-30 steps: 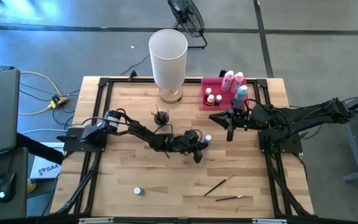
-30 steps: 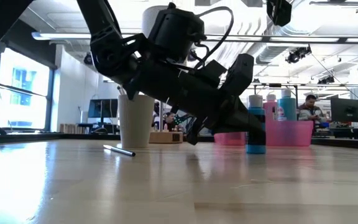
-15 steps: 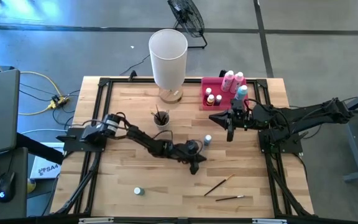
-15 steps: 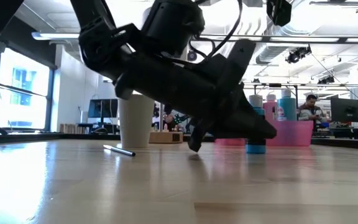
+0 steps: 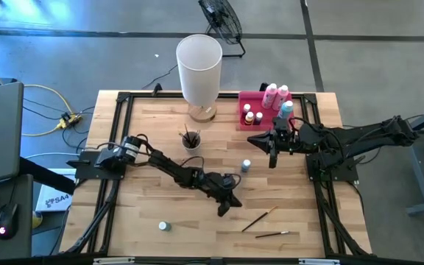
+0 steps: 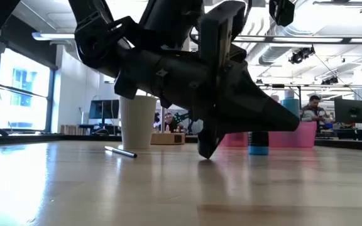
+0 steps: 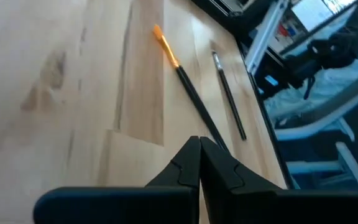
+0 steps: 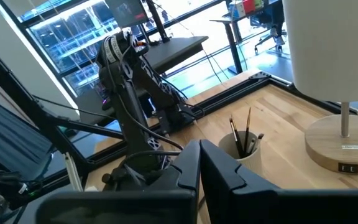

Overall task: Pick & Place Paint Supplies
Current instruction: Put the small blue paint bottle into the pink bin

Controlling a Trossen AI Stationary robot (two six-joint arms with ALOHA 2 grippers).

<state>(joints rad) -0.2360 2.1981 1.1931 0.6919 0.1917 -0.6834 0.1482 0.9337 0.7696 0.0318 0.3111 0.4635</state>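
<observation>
With its jaws pressed together, the left gripper [image 5: 224,210] hangs low at centre frame, just short of the orange-tipped paintbrush [image 5: 258,218] at lower right, so it should spread them before straddling the handle's middle.

Wooden table [image 5: 146,206] with black frame along edges. Tall white cylinder [image 5: 199,65] on round wooden base [image 5: 202,112] at far edge. Pink tray [image 5: 256,103] beside it, far right corner. Small white cup [image 5: 191,142] near cylinder base. Fan [image 5: 221,18] on floor beyond table. Person [image 6: 313,107] seated in background.
</observation>
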